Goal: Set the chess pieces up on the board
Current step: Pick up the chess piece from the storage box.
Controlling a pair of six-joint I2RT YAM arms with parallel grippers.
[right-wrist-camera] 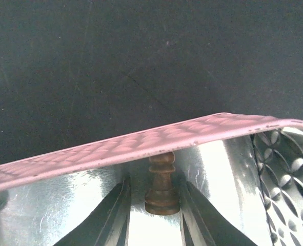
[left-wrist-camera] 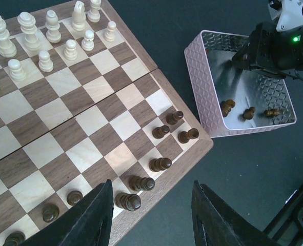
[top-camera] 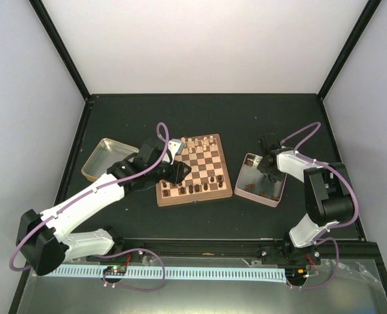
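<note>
The board (top-camera: 193,198) lies mid-table, with cream chess pieces (left-wrist-camera: 53,25) ranked on its far side and dark ones (left-wrist-camera: 160,164) along its near edge. My left gripper (left-wrist-camera: 151,183) hangs open over the board's left half, and nothing is between its fingers. My right gripper (right-wrist-camera: 155,183) reaches down inside the pink-rimmed tray (right-wrist-camera: 141,143). Its fingers stand close on either side of a dark pawn (right-wrist-camera: 162,189) by the tray's wall, with a thin gap showing on the left. Several more dark pieces (left-wrist-camera: 249,113) lie in the tray.
A yellow-rimmed metal tin (top-camera: 95,171) sits left of the board, behind my left arm. The pink tray (top-camera: 262,198) stands just right of the board. Dark table surface surrounds both.
</note>
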